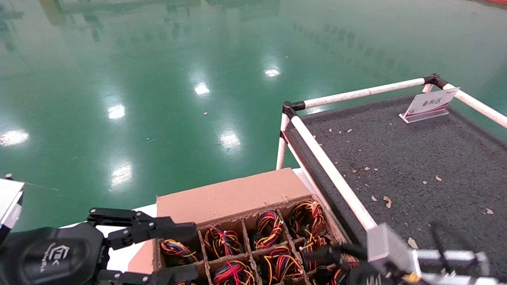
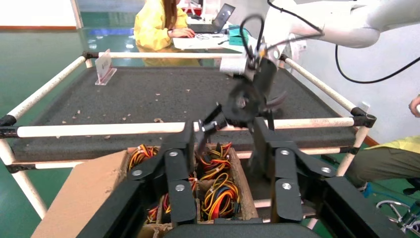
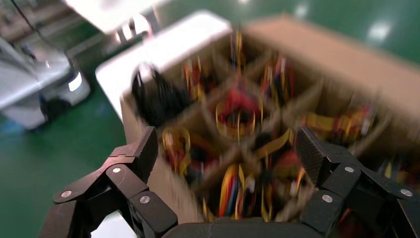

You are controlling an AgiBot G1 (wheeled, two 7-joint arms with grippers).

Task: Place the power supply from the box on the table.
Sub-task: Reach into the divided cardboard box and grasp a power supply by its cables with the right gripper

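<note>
One box (image 1: pixel 231 196) stands beside one counter (image 1: pixel 400 158). In the head view, seven cells of its divider grid show wire bundles, each bundle marking one power supply (image 1: pixel 269 227); further cells are cut off at the edge. One white sign (image 1: pixel 429 103) stands on the counter. Two end effectors appear: the left end effector (image 1: pixel 178 253) and the right end effector (image 1: pixel 328 257).

My left gripper (image 1: pixel 178 251) high at box's near left corner, fingers (image 2: pixel 173 171) slightly open, nothing between them. My right gripper (image 3: pixel 225 163) above box's near right cells, fingers (image 3: pixel 131 161) spread wide, empty, wrist angled downward.
</note>
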